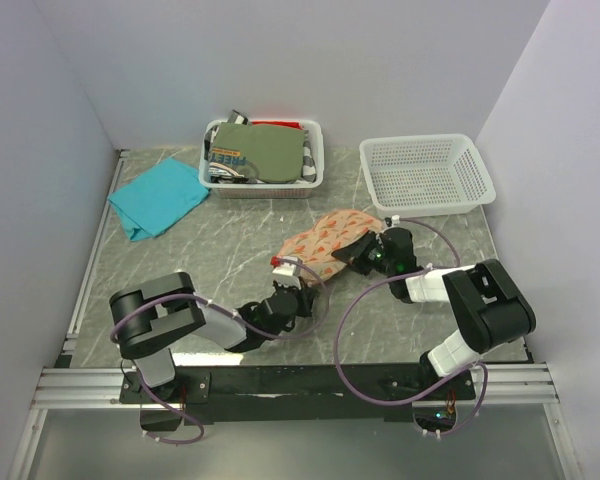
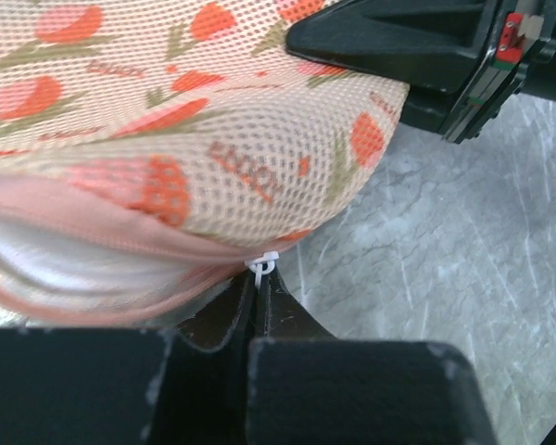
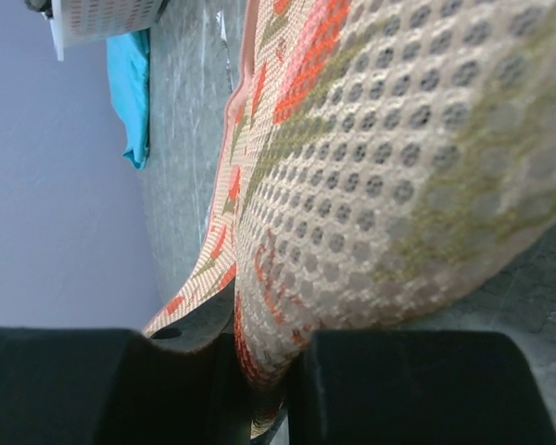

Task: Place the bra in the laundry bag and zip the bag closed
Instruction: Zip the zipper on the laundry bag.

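The laundry bag [image 1: 325, 243], pinkish-beige mesh with orange-red flower print, lies mid-table between both arms. My left gripper [image 1: 292, 287] is at its near-left end, shut on the small white zipper pull [image 2: 261, 266]. In the left wrist view the jaws of that gripper [image 2: 257, 289] meet tightly under the bag's [image 2: 195, 139] pink zipper edge. My right gripper [image 1: 372, 252] holds the bag's right end. The right wrist view shows it [image 3: 271, 375] shut on a fold of the bag's mesh [image 3: 389, 158]. The bra is hidden from every view.
A white basket [image 1: 315, 165] with an olive-green folded garment [image 1: 270, 152] stands at the back centre. An empty white mesh basket [image 1: 427, 175] is at the back right. A teal cloth [image 1: 158, 197] lies at the back left. Walls close in left, right and behind.
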`<action>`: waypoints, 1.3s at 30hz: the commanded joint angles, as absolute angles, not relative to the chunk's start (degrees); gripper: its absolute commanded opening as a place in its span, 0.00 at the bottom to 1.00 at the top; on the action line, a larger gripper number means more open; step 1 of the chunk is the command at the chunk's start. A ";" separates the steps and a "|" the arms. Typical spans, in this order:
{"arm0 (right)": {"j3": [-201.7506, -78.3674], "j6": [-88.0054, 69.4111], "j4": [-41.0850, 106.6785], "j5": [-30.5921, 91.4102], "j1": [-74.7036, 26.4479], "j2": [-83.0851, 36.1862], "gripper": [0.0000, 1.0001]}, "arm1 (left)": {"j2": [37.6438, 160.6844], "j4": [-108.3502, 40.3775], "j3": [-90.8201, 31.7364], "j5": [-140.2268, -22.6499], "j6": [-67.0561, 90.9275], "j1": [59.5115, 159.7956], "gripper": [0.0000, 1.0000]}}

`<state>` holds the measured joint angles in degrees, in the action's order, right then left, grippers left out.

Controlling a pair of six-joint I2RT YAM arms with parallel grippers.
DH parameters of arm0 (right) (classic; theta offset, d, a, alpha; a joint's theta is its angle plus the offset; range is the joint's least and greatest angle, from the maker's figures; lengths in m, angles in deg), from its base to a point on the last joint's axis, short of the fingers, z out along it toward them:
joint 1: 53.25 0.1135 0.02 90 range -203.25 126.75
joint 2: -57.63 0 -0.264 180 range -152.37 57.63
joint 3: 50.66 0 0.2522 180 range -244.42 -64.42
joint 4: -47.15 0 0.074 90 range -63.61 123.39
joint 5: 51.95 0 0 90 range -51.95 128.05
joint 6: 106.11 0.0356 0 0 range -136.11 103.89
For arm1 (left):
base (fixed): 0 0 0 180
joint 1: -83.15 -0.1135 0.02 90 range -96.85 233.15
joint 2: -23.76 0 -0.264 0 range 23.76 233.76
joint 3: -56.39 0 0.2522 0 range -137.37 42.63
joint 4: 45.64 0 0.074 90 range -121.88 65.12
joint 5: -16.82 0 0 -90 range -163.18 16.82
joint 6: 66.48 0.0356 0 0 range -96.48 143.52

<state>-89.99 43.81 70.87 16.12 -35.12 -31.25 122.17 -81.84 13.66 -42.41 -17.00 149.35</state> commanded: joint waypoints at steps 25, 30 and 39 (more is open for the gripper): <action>-93.97 35.22 60.64 12.56 -37.08 -29.47 0.78 | 118.85 -74.25 16.09 -41.36 -20.86 154.52 0.01; -88.34 36.79 58.45 12.91 -36.99 -23.59 0.89 | 123.15 -71.70 11.08 -41.10 -24.03 156.36 0.01; -74.03 42.23 58.69 16.96 -36.73 -10.32 0.95 | 125.27 -67.65 6.51 -40.65 -25.62 157.16 0.01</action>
<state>-79.63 38.30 57.93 15.33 -36.70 -15.14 124.31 -69.09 9.18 -41.63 -24.27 156.82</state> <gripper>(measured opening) 0.948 0.028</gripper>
